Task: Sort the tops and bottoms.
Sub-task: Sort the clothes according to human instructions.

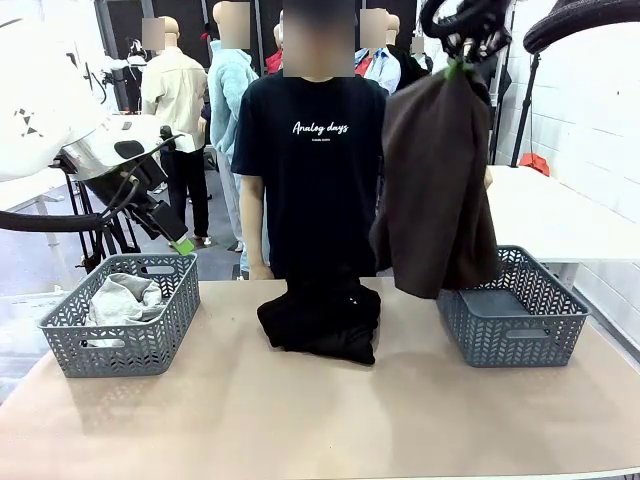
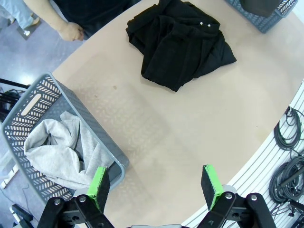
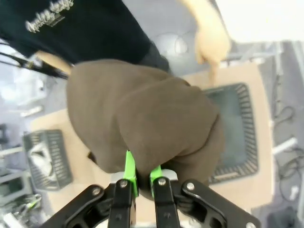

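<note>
**Step in hand.** The dark brown garment (image 1: 440, 190) is held aloft, clear of the table (image 1: 300, 420). It hangs partly over the right basket (image 1: 515, 320), which appears empty. Its top edge is pinched by the right gripper (image 3: 139, 178), whose jaws are clenched on a fold of the cloth. This is judged to be the carrying of the piece to its basket.

**Next move.** The bundle is to be brought squarely over the basket opening, lowered until the hem is gathered inside, and only then let go. Otherwise the hanging length could drape over the rim.

**Other items.** A black heap (image 1: 322, 318) is left unsorted at the table's far middle; whether it is one piece or two cannot be told. The light grey garment (image 1: 120, 298) lies in the left basket (image 1: 120, 330). The left gripper (image 2: 154, 184) is held released and empty above that basket's corner.

**Surface and room.** The table is a plain tan top. A person (image 1: 310, 170) stands at its far side, and a white brick wall (image 1: 590, 100) is seen to the right.
</note>
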Robot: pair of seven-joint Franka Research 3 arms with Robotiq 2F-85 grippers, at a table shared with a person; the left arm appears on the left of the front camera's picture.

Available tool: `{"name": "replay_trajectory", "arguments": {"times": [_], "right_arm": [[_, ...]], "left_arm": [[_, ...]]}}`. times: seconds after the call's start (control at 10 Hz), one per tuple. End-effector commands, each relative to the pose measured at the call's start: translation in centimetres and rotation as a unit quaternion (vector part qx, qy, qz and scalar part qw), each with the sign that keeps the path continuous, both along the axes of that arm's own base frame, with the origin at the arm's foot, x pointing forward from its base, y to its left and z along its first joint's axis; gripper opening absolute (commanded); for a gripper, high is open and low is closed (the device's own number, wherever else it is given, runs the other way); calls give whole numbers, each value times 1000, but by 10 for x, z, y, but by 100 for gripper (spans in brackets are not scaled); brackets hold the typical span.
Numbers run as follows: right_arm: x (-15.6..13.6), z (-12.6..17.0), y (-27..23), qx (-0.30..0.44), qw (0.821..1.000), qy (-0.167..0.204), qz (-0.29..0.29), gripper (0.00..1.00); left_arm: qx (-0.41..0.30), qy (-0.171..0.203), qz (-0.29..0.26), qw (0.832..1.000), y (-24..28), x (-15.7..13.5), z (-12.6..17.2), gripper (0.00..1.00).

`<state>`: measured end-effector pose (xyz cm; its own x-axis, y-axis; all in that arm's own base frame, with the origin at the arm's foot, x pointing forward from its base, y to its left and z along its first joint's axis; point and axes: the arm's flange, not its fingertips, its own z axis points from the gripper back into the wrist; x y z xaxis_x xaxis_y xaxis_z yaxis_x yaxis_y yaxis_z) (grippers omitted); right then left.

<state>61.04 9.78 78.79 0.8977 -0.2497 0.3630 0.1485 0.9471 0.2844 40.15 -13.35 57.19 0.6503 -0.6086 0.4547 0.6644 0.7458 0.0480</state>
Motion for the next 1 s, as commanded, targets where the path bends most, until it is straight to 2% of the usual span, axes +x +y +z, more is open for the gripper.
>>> {"name": "replay_trajectory", "arguments": {"times": [0.0, 0.4, 0.7, 0.9], "right_arm": [[13, 14, -29, 1, 1000, 19, -16, 0], [33, 21, -56, 21, 998, 13, -63, 0], [40, 49, -70, -3, 994, -8, -106, 0], [47, 43, -71, -2, 994, -1, -109, 0]], "left_arm": [[-5, 1, -8, 1000, 2, 0, 1, 100], [-5, 1, -8, 1000, 2, 0, 1, 100], [-5, 1, -8, 1000, 2, 0, 1, 100], [-5, 1, -8, 1000, 2, 0, 1, 100]]}}
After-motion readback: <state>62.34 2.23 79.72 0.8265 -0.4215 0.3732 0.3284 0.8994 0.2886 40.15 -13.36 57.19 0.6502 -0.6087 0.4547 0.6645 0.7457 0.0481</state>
